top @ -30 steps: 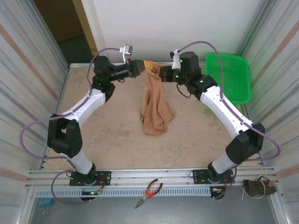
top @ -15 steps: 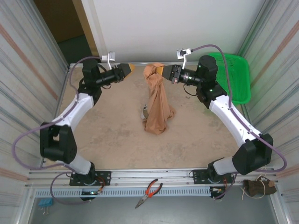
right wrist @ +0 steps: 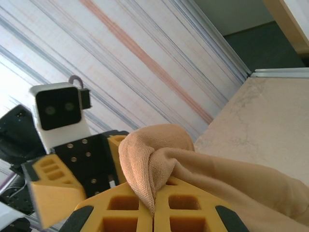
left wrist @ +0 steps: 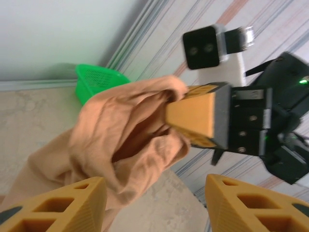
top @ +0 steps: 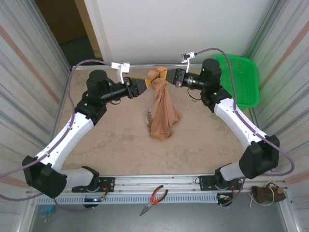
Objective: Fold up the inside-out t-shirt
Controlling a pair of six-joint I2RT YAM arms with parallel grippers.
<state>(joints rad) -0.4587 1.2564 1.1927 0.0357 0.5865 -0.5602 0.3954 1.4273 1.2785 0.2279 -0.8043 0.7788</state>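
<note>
The t-shirt (top: 161, 111) is thin matt cloth, the basket (top: 241, 82) glossy plastic mesh, the tabletop (top: 111, 135) matt, mottled

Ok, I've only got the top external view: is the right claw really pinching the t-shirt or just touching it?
Observer: Pinching. The right wrist view shows the right claw with its fingers closed together and a fold of the t-shirt bulging above them.
Operator: And the other one?
Observer: The left claw is open. In the left wrist view its fingers stand apart, with the bunched cloth ahead of the gap, not clamped.
Operator: Anywhere to aim?
Observer: That view shows the cloth gaping into a dark hollow just left of the right claw's finger.
</note>
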